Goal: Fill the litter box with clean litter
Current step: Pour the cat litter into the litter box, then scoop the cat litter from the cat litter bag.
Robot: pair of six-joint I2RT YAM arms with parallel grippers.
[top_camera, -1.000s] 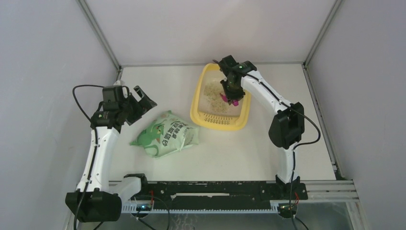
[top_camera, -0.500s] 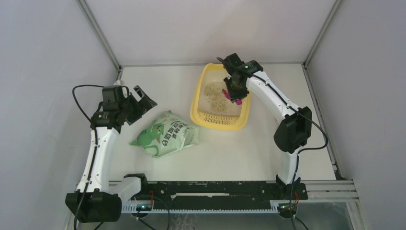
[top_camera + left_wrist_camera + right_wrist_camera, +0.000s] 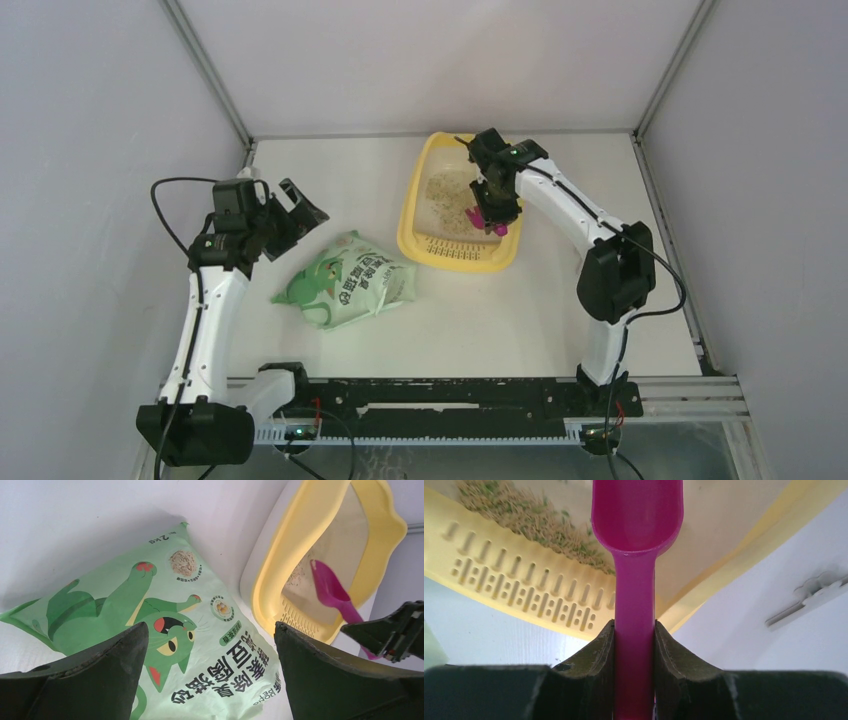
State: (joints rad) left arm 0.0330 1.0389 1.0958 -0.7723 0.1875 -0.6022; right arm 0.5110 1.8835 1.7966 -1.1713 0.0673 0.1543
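From above, the right gripper (image 3: pixel 492 214) hung over the litter box (image 3: pixel 455 256) at the far middle of the table (image 3: pixel 520 320), pinching the magenta scoop (image 3: pixel 498 229). Clean litter (image 3: pixel 443 190) speckled only part of the floor. The left gripper (image 3: pixel 293 208) gaped wide, holding nothing, beside the green bag (image 3: pixel 346 279). The left wrist view looked across that bag to the box. On the right wrist view, the jaws clamped the handle, and the bowl looked empty above the grille ledge (image 3: pixel 524 592). My read: wrapping up, with the scoop to be set down next
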